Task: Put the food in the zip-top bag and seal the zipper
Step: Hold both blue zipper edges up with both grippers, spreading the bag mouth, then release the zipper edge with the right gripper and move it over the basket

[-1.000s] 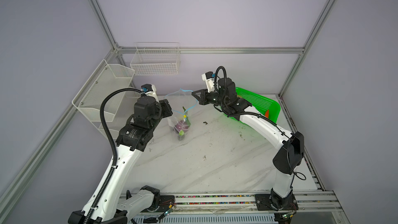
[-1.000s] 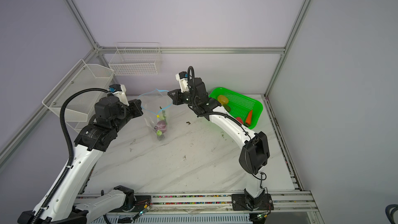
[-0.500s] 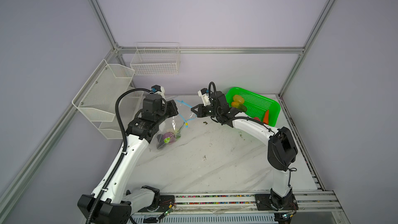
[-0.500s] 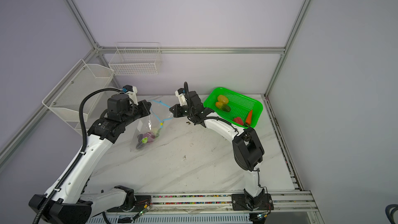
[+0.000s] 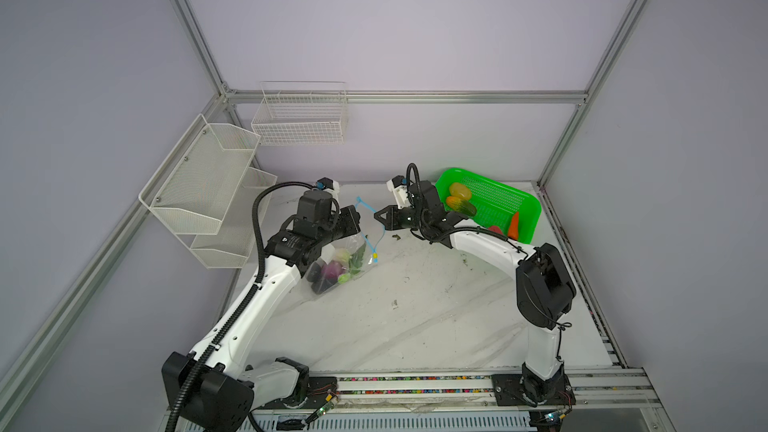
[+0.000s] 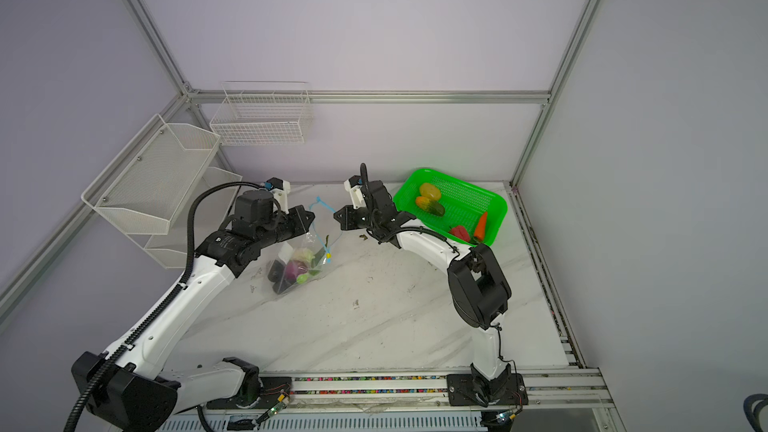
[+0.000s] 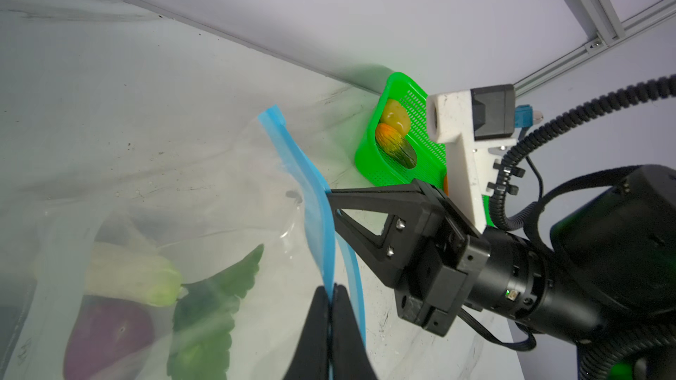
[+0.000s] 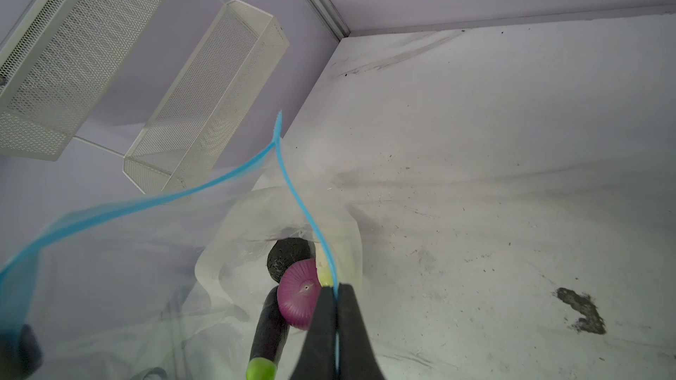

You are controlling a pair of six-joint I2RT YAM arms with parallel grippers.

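Well left of the green basket (image 5: pixel 498 201), the left gripper (image 7: pixel 331 291) pinches one lip of the zip-top bag (image 5: pixel 322 284)'s blue zipper (image 7: pixel 292 155), jaws pressed together. The bag sags below it with a purple onion (image 8: pixel 298 296) and a dark avocado (image 8: pixel 287 257) inside. Just left of the basket, the right gripper (image 8: pixel 336 288) pinches the other lip; a carrot (image 5: pixel 514 224) lies in the basket.

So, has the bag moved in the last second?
Yes. In both top views the bag has sunk toward the table.
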